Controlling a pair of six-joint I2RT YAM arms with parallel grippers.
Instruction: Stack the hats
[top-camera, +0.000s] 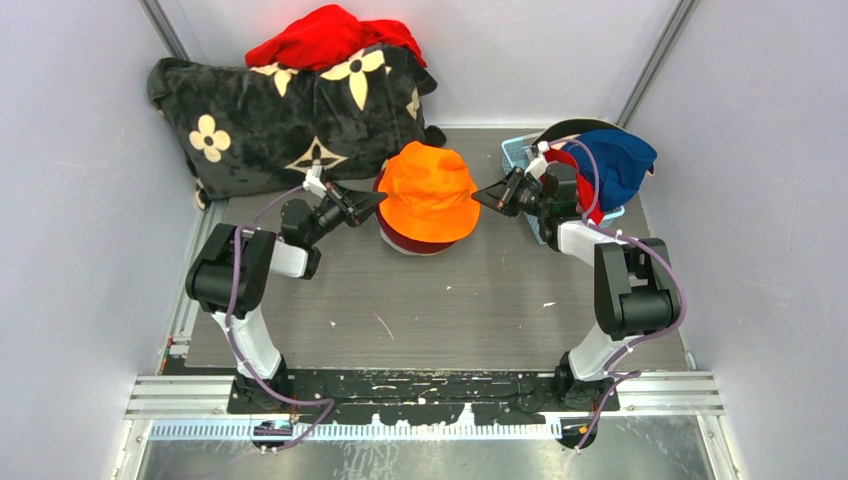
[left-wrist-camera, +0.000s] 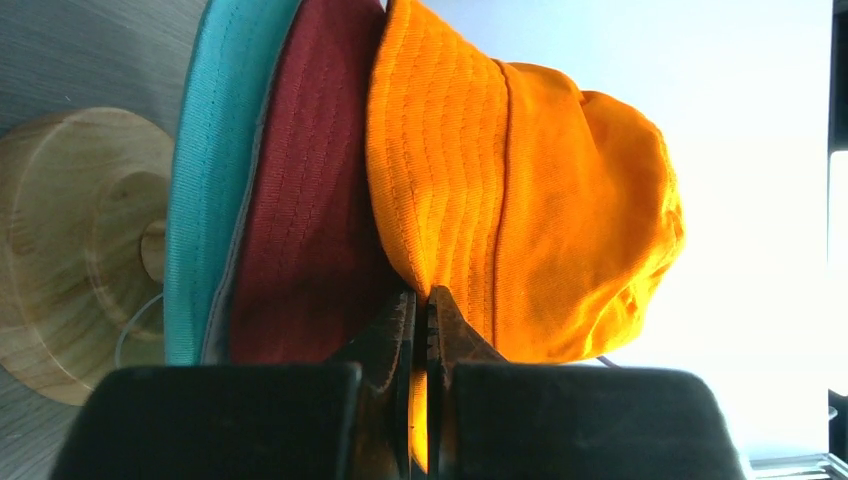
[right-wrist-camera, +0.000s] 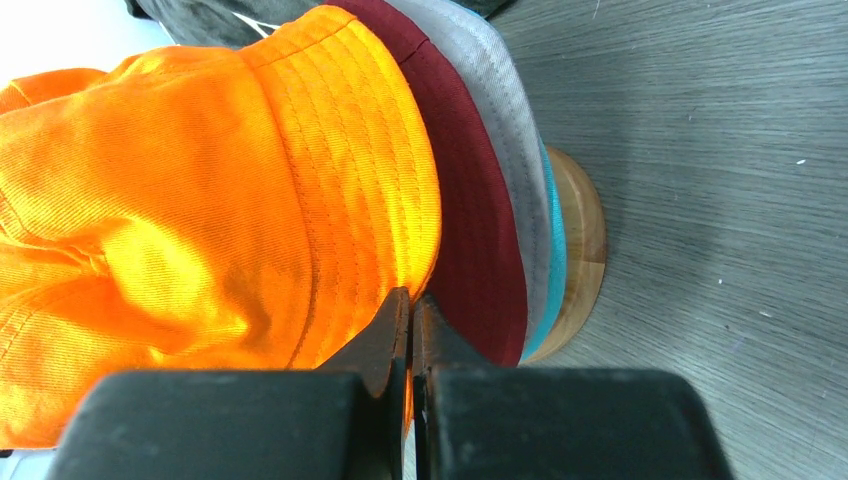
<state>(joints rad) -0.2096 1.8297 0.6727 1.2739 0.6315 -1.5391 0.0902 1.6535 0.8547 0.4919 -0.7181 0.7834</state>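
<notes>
An orange hat (top-camera: 428, 190) sits on top of a stack at the table's middle back. Under it lie a maroon hat (left-wrist-camera: 310, 200), a grey hat (right-wrist-camera: 505, 130) and a teal hat (left-wrist-camera: 205, 180), all on a round wooden stand (left-wrist-camera: 70, 250). My left gripper (top-camera: 376, 200) is shut on the orange hat's brim at its left side (left-wrist-camera: 421, 300). My right gripper (top-camera: 480, 196) is shut on the brim at its right side (right-wrist-camera: 411, 300). A royal blue hat (top-camera: 615, 165) and a red hat (top-camera: 585, 195) lie in the basket behind my right arm.
A black blanket with cream flower marks (top-camera: 290, 115) lies at the back left, with a bright red cloth heap (top-camera: 330, 40) on it. A light blue basket (top-camera: 518, 152) stands at the back right. Walls close in both sides.
</notes>
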